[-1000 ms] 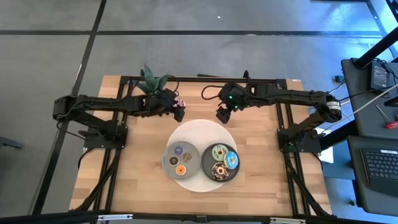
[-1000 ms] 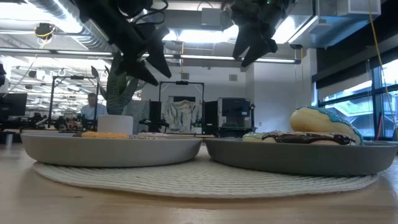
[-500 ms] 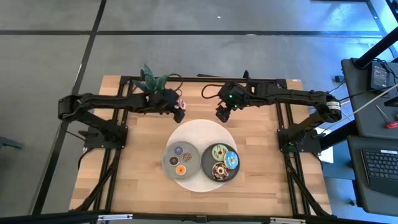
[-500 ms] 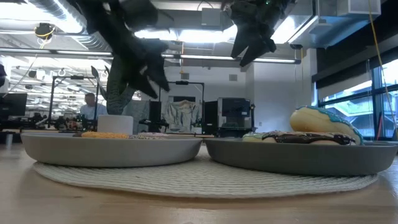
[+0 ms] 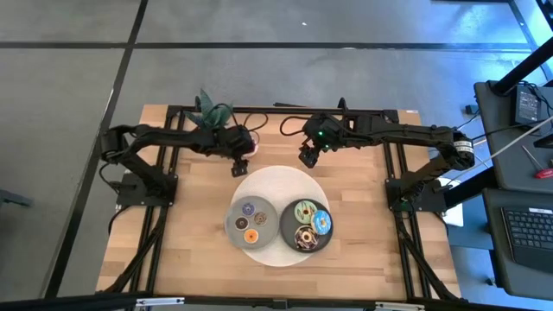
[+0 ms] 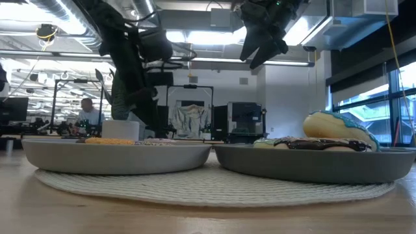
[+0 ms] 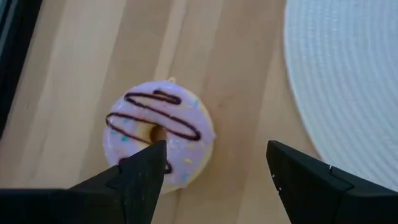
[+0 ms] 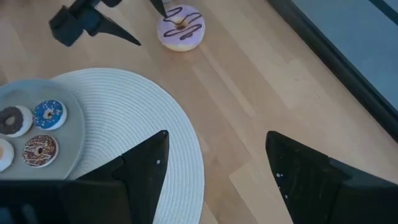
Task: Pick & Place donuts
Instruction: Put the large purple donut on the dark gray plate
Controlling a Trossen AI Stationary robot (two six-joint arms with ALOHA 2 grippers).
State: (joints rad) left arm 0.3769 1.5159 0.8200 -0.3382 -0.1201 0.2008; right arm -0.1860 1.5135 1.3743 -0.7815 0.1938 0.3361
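Even overhead light, high view bright, soft short shadows under both arms. Low view backlit: ceiling strip lights [image 6: 195,36] glare at 12 o'clock, window [image 6: 364,104] bright at 3 o'clock, left arm [image 6: 130,71] dark and motion-blurred. Near table edge [image 6: 195,218] soft, out of focus. Wrist views sharp mid-frame, own fingers [image 7: 140,180] slightly soft.

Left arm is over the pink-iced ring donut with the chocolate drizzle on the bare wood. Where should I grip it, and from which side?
Come straight down from above. The pink-iced ring donut lies flat on the wooden table, just off the white woven mat. The open left tool sits off-centre, so I would shift it until the fingers span the whole ring, then close on the outer rim.
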